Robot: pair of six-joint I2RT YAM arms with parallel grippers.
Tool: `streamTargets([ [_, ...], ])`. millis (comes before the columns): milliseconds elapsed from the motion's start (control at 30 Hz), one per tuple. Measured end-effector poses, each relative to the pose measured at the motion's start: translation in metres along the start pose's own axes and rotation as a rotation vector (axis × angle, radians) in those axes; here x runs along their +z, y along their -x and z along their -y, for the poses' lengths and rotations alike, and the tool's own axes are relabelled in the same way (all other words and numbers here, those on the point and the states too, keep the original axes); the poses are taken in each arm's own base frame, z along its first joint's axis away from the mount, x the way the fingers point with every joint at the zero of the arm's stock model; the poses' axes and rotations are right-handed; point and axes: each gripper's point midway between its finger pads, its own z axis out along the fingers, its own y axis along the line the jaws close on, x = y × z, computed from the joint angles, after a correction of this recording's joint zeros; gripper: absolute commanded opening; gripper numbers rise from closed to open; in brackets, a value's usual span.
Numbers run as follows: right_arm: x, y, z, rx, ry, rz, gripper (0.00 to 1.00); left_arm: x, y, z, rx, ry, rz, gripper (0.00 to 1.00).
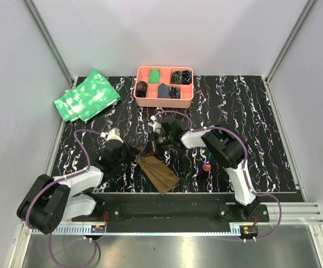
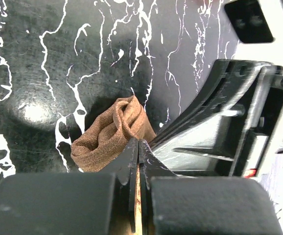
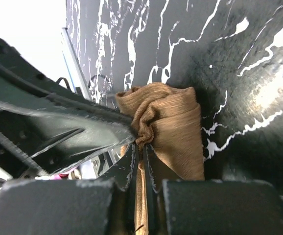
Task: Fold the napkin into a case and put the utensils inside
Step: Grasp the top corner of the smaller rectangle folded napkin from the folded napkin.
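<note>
The brown napkin lies crumpled as a narrow bundle on the black marbled table, near the front edge. Both grippers meet at its far end. My left gripper is shut on a bunched fold of the napkin, with cloth showing between its closed jaws. My right gripper is shut on the same bunched end, its jaws pinching a gathered knot of cloth. Each wrist view shows the other gripper's black finger right beside it. A utensil with a pink-red rounded end lies under the right arm; the other utensils are hidden.
A pink compartment tray with dark and green items stands at the back centre. Green white-mottled cloths lie at the back left. Cage walls and aluminium posts close in the table on three sides.
</note>
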Motion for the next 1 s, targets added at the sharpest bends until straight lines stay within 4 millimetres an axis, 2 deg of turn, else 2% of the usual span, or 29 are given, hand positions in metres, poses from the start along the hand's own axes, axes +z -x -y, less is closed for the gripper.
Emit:
streamTargets([
  [233, 0.020, -0.008, 0.009, 0.034, 0.039, -0.072, 0.09, -0.001, -0.003, 0.009, 0.009, -0.065, -0.017, 0.00],
  [267, 0.023, -0.006, 0.008, 0.035, 0.047, -0.077, 0.15, -0.001, -0.004, 0.010, 0.007, -0.078, -0.017, 0.00],
  [433, 0.022, -0.004, 0.009, 0.065, 0.054, -0.083, 0.27, -0.001, -0.003, 0.009, -0.029, -0.098, 0.002, 0.00],
  [567, 0.014, -0.007, 0.007, 0.076, 0.061, -0.072, 0.34, -0.006, -0.003, 0.010, -0.033, -0.101, -0.001, 0.00],
  [733, -0.007, -0.015, 0.005, 0.096, 0.041, -0.056, 0.46, -0.010, -0.006, 0.008, -0.029, -0.089, -0.014, 0.00],
  [867, -0.015, -0.017, 0.002, 0.096, 0.028, -0.042, 0.48, -0.010, -0.008, 0.004, -0.025, -0.076, -0.023, 0.00],
  [1000, -0.017, -0.020, 0.005, 0.101, 0.021, -0.044, 0.46, -0.011, -0.009, 0.004, -0.024, -0.078, -0.027, 0.00],
])
